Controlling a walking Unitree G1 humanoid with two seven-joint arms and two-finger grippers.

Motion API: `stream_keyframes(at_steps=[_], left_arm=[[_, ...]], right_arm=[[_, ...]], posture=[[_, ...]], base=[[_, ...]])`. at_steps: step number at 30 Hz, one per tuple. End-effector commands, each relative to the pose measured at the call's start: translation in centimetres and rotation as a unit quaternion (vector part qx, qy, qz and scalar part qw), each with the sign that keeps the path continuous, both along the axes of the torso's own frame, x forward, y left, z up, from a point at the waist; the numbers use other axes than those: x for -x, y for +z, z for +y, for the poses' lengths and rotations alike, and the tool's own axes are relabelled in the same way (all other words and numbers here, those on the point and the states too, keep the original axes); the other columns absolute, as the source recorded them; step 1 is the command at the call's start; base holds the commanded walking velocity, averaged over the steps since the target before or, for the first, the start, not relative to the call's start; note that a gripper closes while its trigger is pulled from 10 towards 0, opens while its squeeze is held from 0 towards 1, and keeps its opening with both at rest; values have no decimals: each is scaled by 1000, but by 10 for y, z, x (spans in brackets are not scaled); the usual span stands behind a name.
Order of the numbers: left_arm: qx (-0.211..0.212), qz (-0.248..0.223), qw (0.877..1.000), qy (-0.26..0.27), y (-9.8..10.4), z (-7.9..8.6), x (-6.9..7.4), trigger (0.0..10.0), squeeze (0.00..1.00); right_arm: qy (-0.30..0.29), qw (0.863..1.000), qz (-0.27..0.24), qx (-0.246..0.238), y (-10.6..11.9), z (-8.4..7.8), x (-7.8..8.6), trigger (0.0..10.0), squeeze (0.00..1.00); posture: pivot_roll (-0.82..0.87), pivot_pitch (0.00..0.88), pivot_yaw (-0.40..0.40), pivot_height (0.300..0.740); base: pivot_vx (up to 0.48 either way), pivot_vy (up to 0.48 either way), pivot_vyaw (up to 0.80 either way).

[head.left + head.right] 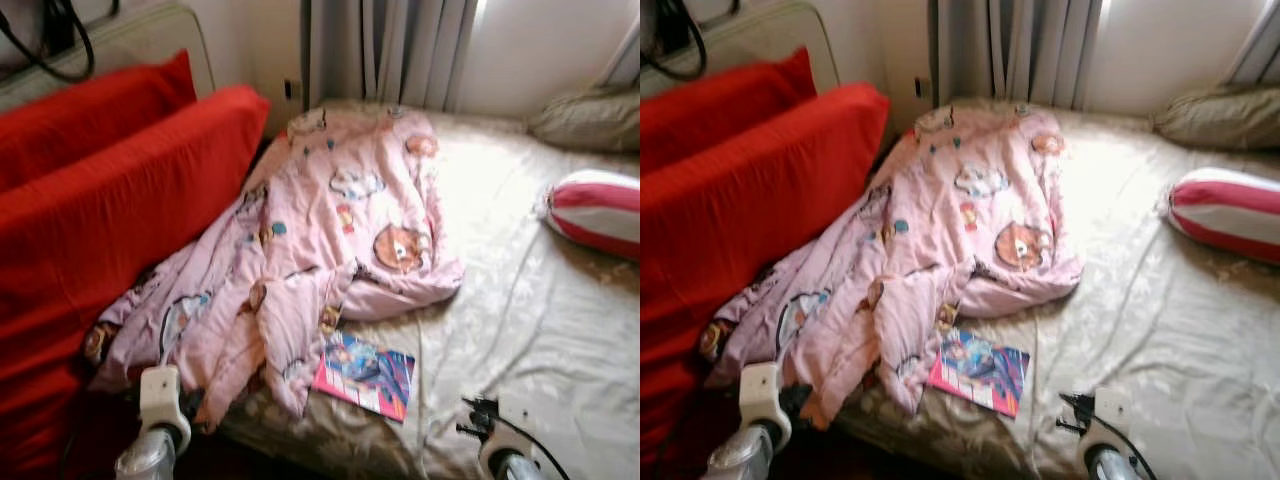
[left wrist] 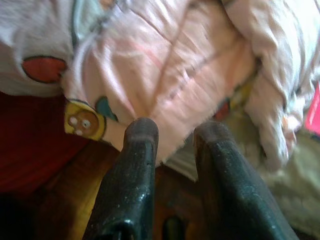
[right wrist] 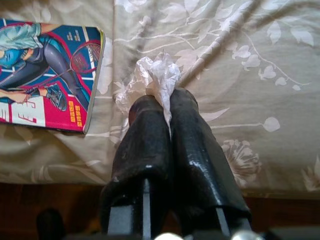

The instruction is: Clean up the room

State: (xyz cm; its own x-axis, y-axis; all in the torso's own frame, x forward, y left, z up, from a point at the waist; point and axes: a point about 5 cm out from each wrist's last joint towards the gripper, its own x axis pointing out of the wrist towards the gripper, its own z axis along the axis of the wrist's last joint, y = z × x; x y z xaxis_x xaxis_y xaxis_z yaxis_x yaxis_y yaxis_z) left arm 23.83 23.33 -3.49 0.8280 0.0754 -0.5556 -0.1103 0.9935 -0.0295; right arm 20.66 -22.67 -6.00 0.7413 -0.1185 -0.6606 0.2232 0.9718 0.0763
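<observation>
Plastic wrapper (image 3: 152,75), pinched thin in the right tool (image 3: 167,107) over the bed (image 1: 560,330) near the book (image 3: 47,75), could slip out, while the left tool (image 2: 172,142) hangs spread by the blanket (image 1: 320,240).

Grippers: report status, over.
Right gripper shut on clear wrapper above bedsheet. Left gripper open at pink quilt. Book alongside.

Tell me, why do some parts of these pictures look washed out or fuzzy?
In the left eye view, window light bleaches the bedsheet and everything looks soft. In the left wrist view the pink blanket is smeared with blur. The right wrist view is sharp: the magazine reads clearly.
</observation>
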Motion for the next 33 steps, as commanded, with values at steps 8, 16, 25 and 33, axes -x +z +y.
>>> stream_keyframes(at_steps=[8,16,25,33], left_arm=[[5,98,995,12,-28,-4,36,10000,0],[27,117,993,7,-37,-21,45,10000,0],[25,133,991,-1,-43,-26,54,10000,0],[18,132,991,-9,-42,-25,54,10000,0]], right_arm=[[-3,997,76,-15,-18,-3,32,10000,0],[-2,996,84,-10,-18,-10,35,10000,0],[-16,996,86,-10,-20,-15,42,10000,0],[-35,995,92,-15,-21,-16,46,10000,0]], posture=[[12,0,-14,740],[4,0,-14,740],[0,0,4,740],[7,0,30,740]], base=[[0,0,0],[0,0,0],[0,0,0],[0,0,0]])
